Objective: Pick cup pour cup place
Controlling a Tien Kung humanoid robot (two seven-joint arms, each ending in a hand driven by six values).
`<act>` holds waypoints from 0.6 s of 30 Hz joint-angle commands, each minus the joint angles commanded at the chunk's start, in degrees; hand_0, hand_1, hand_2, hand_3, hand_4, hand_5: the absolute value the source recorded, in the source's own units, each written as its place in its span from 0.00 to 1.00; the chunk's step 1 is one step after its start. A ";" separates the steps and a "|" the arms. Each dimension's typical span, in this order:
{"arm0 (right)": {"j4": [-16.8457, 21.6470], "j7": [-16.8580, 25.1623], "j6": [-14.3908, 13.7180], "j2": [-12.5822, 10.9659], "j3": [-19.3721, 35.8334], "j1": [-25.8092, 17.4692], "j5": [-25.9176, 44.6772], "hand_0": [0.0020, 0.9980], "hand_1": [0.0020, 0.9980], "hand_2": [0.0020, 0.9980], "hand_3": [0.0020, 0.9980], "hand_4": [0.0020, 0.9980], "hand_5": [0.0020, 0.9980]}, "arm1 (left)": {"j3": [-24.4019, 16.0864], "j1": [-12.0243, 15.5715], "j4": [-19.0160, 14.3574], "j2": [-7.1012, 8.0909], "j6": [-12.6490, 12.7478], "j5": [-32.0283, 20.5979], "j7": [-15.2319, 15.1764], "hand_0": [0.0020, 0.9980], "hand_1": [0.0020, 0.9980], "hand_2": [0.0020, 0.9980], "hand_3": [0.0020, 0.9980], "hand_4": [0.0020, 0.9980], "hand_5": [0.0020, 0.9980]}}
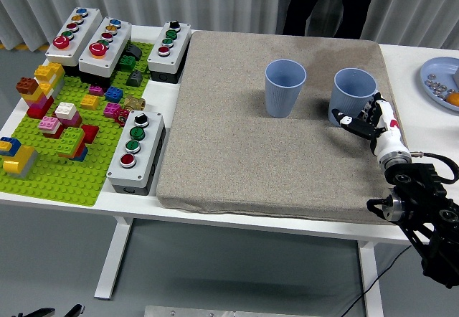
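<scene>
Right hand [369, 120], white and black with five fingers, sits at the base of the right-hand pale blue plastic cup [353, 95], its fingers curved around the cup's lower right side; the fingertips appear to touch the wall, but whether they actually grip it is hard to make out, since the cup hides the far fingers. Behind the hand, its black arm [423, 209] runs off the lower right corner, cut by the picture's edge. That cup stands upright on the grey-brown fabric mat [251, 152], near the mat's right edge. A second pale blue plastic cup [285, 87] stands upright to its left, apart from it and from the hand. Nothing can be seen inside either cup. At the far right a light blue plate [435, 80] is cut off by the frame, with small silvery bits and something orange on it. Left of the mat lies a green building-brick baseplate [79, 159] crowded with coloured bricks, and grey push-button boxes [136, 150] stand on and around it. A person in dark clothing [326, 5] stands at the far side, visible only from the waist down.
</scene>
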 joint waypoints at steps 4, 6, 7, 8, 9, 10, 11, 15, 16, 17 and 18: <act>0.49 -0.26 0.00 -0.38 0.13 -0.19 -0.43 0.91 0.86 0.95 0.95 0.85 0.10 | 0.02 -0.09 0.00 0.03 0.01 -0.10 -0.05 0.76 0.78 0.82 0.72 0.50 0.99; 0.86 -0.29 -0.02 -0.71 0.20 -0.38 -0.65 0.91 0.86 0.95 0.95 0.85 0.10 | -0.01 -0.13 0.00 0.05 0.02 -0.11 -0.05 0.76 0.78 0.82 0.72 0.50 0.99; 1.03 -0.34 0.02 -0.86 0.18 -0.46 -0.64 0.91 0.86 0.95 0.95 0.85 0.10 | -0.04 -0.12 0.00 0.04 0.03 -0.12 -0.04 0.76 0.78 0.82 0.72 0.50 0.99; 1.36 -0.40 0.01 -1.10 0.18 -0.64 -0.74 0.91 0.86 0.95 0.95 0.85 0.10 | -0.09 -0.11 0.00 0.04 0.04 -0.10 -0.05 0.76 0.78 0.82 0.72 0.50 0.99; 1.47 -0.42 0.01 -1.18 0.18 -0.71 -0.77 0.91 0.86 0.95 0.95 0.85 0.10 | -0.11 -0.11 0.00 0.04 0.04 -0.09 -0.05 0.76 0.78 0.82 0.72 0.50 0.99; 1.68 -0.60 0.12 -1.34 0.17 -0.85 -0.85 0.91 0.85 0.95 0.95 0.86 0.11 | -0.14 -0.10 0.00 0.05 0.03 -0.06 -0.04 0.76 0.78 0.82 0.72 0.50 0.99; 1.87 -0.81 0.24 -1.49 0.18 -0.99 -0.99 0.91 0.85 0.95 0.95 0.86 0.11 | -0.17 -0.10 0.00 0.06 0.02 -0.03 -0.03 0.76 0.78 0.82 0.72 0.50 0.99; 2.57 -2.19 0.77 -2.03 0.48 -1.51 -2.31 0.91 0.85 0.95 0.95 0.86 0.11 | -0.16 -0.14 0.00 0.04 0.02 -0.11 -0.04 0.76 0.78 0.82 0.72 0.50 0.99; 2.72 -2.75 0.95 -2.14 0.64 -1.62 -2.93 0.92 0.87 1.00 1.00 0.88 0.14 | -0.18 -0.15 0.00 0.04 0.03 -0.12 -0.04 0.76 0.78 0.82 0.72 0.50 0.98; 2.87 -3.11 1.09 -2.22 0.75 -1.69 -3.25 0.92 0.87 1.00 1.00 0.88 0.14 | -0.18 -0.16 0.00 0.05 0.03 -0.11 -0.04 0.76 0.78 0.82 0.72 0.50 0.98; 3.02 -3.39 1.17 -2.28 0.85 -1.76 -3.46 0.92 0.87 1.00 1.00 0.88 0.14 | -0.19 -0.17 0.00 0.05 0.02 -0.07 -0.04 0.76 0.78 0.82 0.72 0.50 0.98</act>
